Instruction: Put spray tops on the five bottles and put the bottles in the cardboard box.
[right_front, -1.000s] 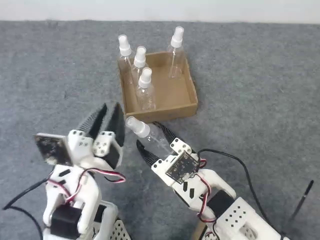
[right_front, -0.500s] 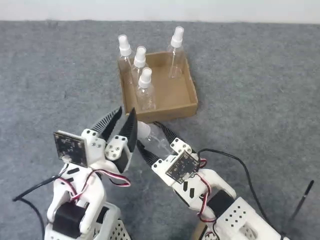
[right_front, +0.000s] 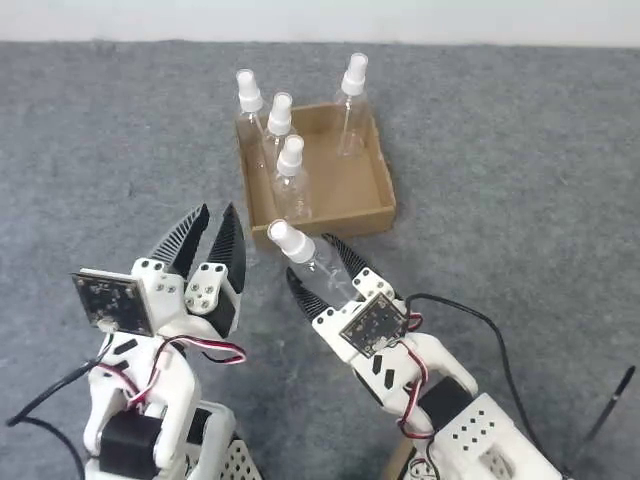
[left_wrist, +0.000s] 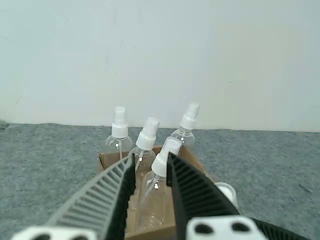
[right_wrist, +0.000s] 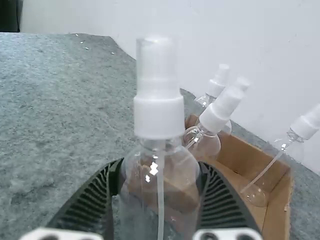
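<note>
From above: right pincer (right_front: 313, 258) clenched on a capped bottle (right_front: 290, 240) at centre, just below the cardboard box (right_front: 385, 200) with four bottles (right_front: 292, 190) inside; left pincer (right_front: 216, 212) nearly shut, empty, lower left.
Left wrist: pincer nearly shut, box beyond at centre.
Right wrist: pincer clamped around the bottle's body, centre.

On the counter (right_front: 520, 150), the cardboard box (right_front: 345, 200) is set ahead of both arms. Along its left side three bottles (right_front: 291, 180) are stood, and a fourth bottle (right_front: 350, 105) at its far right corner. A fifth bottle (right_front: 318, 268) is held in the right claw (right_front: 312, 258) just before the near wall, with the left claw (right_front: 216, 212) to its left.
</note>
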